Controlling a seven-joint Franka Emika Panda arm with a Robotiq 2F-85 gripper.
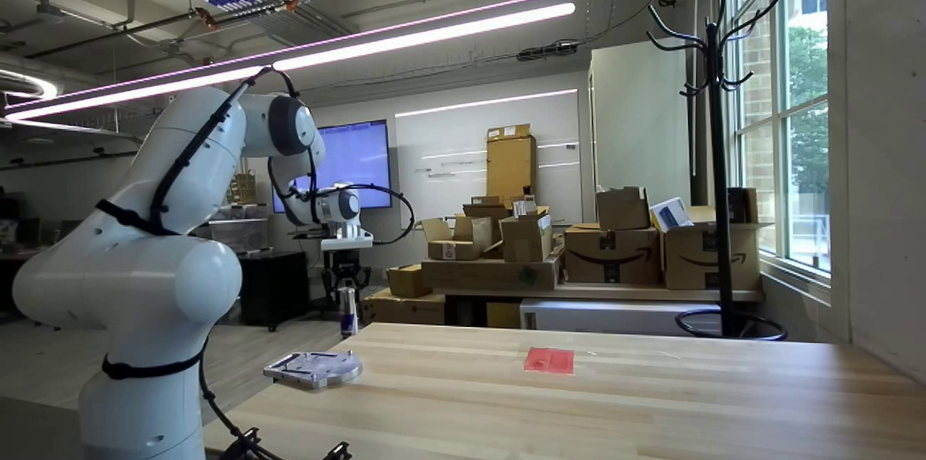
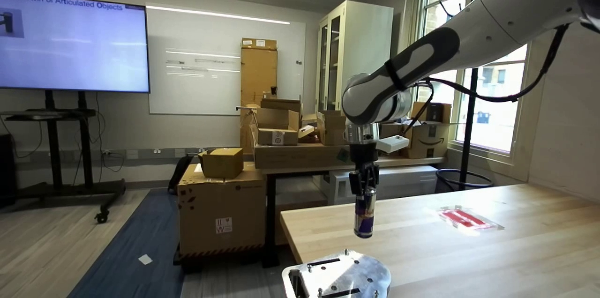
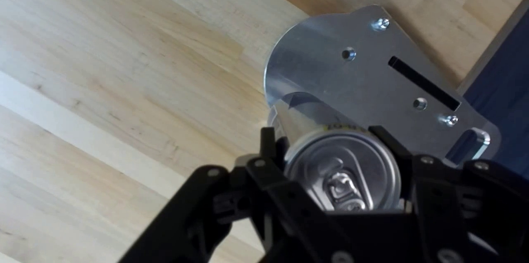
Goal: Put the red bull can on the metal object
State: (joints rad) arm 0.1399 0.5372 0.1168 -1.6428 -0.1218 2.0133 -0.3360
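Observation:
The red bull can (image 1: 349,314) hangs upright in my gripper (image 1: 346,288), above the table. In an exterior view the can (image 2: 364,216) shows its silver and blue sides below the gripper (image 2: 364,186). In the wrist view the gripper's fingers (image 3: 324,135) press on both sides of the can (image 3: 372,163), whose silver lid and tab face the camera. The metal object (image 1: 312,367) lies flat near the table's edge; in an exterior view it (image 2: 347,272) is cut off by the bottom border. In the wrist view the can partly covers the metal plate (image 3: 355,81).
The wooden table (image 1: 615,409) holds a small flat red item (image 1: 548,360), also in an exterior view (image 2: 465,219). The table's edge runs close to the metal object, with blue floor (image 3: 502,85) beyond. Cardboard boxes (image 2: 220,213) stand behind the table.

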